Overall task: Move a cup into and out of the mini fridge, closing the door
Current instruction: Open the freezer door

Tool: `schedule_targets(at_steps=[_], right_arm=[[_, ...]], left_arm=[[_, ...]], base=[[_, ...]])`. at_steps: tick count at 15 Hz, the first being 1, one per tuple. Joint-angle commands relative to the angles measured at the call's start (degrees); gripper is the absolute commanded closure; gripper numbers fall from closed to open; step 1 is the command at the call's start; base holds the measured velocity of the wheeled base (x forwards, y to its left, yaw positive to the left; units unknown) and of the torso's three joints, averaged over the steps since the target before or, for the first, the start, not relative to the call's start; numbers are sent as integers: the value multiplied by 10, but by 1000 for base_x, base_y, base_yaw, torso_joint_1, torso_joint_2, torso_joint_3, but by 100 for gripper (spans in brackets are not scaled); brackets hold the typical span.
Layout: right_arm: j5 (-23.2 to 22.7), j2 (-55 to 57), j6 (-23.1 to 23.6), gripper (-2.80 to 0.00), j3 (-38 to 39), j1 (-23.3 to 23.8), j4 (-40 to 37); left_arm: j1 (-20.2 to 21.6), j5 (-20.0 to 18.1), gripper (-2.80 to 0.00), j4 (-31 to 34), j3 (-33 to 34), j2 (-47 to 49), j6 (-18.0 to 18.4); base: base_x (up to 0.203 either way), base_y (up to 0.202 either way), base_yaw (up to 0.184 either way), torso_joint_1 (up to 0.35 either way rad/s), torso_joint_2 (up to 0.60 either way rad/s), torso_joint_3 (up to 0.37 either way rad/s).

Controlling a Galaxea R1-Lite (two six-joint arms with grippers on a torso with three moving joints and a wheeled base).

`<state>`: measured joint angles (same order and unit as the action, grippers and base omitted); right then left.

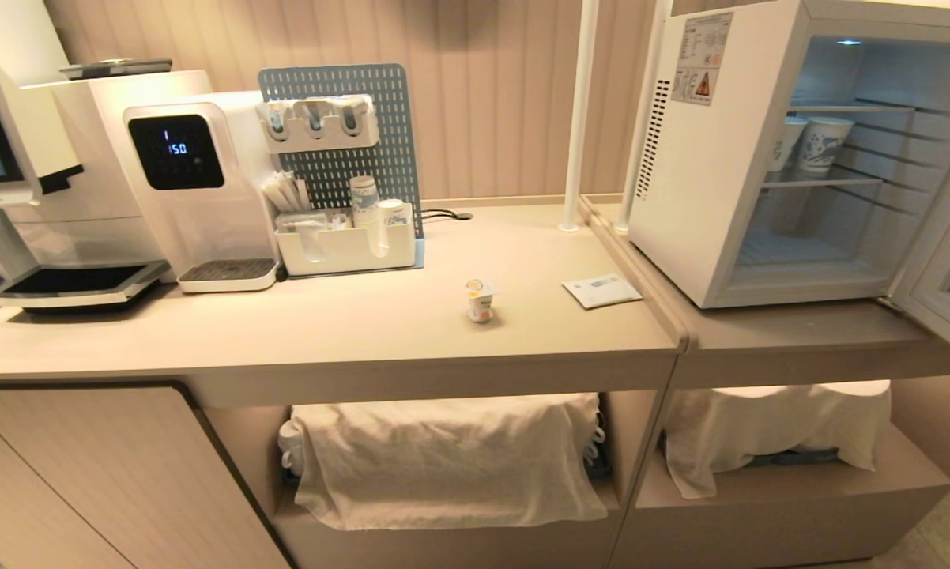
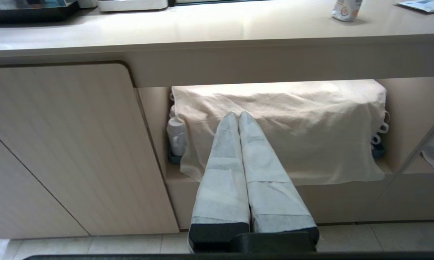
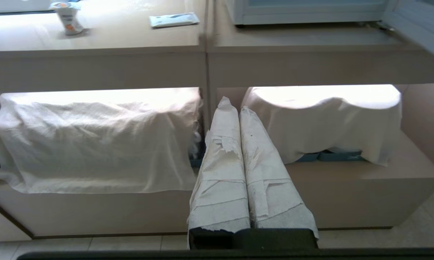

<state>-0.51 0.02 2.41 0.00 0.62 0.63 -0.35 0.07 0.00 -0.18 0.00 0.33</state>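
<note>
Low before the cabinet, the left tool [image 2: 238,115] and right tool [image 3: 232,106] hang with fingers pressed together, empty. Farther on, the cup [image 1: 480,299] stands on the tabletop [image 1: 364,332]; beyond, the mini fridge [image 1: 704,197] has its door [image 1: 945,276] swung open, 2 paper cups [image 1: 811,142] inside.

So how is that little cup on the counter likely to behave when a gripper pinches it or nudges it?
The cup is tiny, so probably light and easy to knock over. Its lid is wider than its body, which may make it top-heavy, but could stop it slipping down through a grip. Thin plastic walls seem likely, so a hard squeeze might dent them.
</note>
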Motion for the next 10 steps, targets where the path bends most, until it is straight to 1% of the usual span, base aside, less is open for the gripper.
schedule_targets(at_steps=[1,10], right_arm=[[0,-1,0,0,5,0,1],[0,-1,3,0,5,0,1]], left_arm=[[0,0,0,0,0,0,0],[0,-2,0,0,0,0,1]], base=[[0,-198,3,1,2,-2],[0,-194,0,3,2,3]])
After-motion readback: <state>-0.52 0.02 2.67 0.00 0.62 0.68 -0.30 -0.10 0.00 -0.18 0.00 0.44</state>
